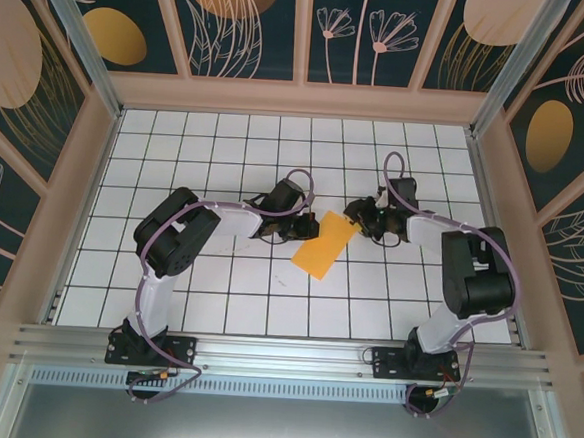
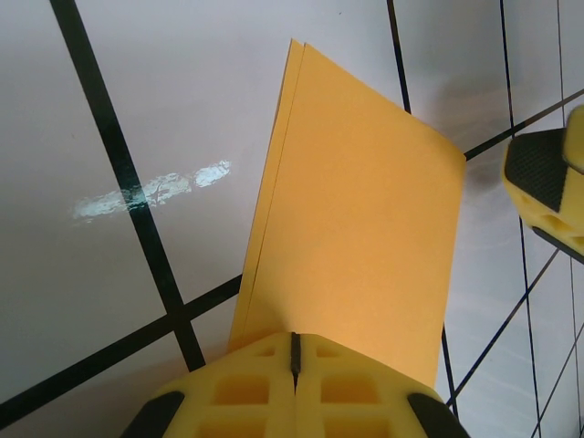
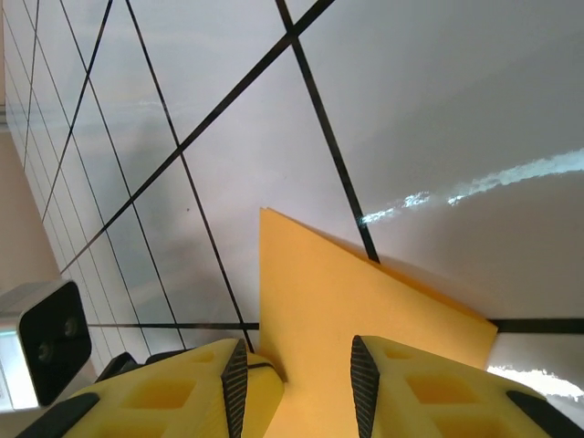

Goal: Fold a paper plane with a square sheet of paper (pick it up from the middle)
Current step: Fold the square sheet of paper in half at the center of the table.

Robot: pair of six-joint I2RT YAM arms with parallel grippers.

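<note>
Paper (image 1: 322,243) in orange-yellow sits near the middle of the top view, on the white worktop (image 1: 217,284) with black grid lines. It looks folded over, so it is a long shape now, slanting from upper right down to lower left. The two arms reach in toward it, one from each side.

The left claw (image 1: 300,226) is at the paper's upper left edge. In the left wrist view the paper (image 2: 365,228) rises from the bottom middle up to the top of the frame. Two thin layers show along its left edge. The left claw (image 2: 294,360) is at the bottom of that view, with its yellow fingers (image 2: 237,392) pressed tight together and clamped on the paper's near end. A yellow and black finger of the right claw shows at the right edge of this frame (image 2: 545,182).

The right claw (image 1: 356,223) is at the paper's upper right corner. In the right wrist view its two fingers (image 3: 228,383) stand apart at the bottom of the frame (image 3: 297,365). The paper (image 3: 347,301) lies in the gap between them and spreads up and to the right, and one corner points up toward the middle of the frame.
</note>
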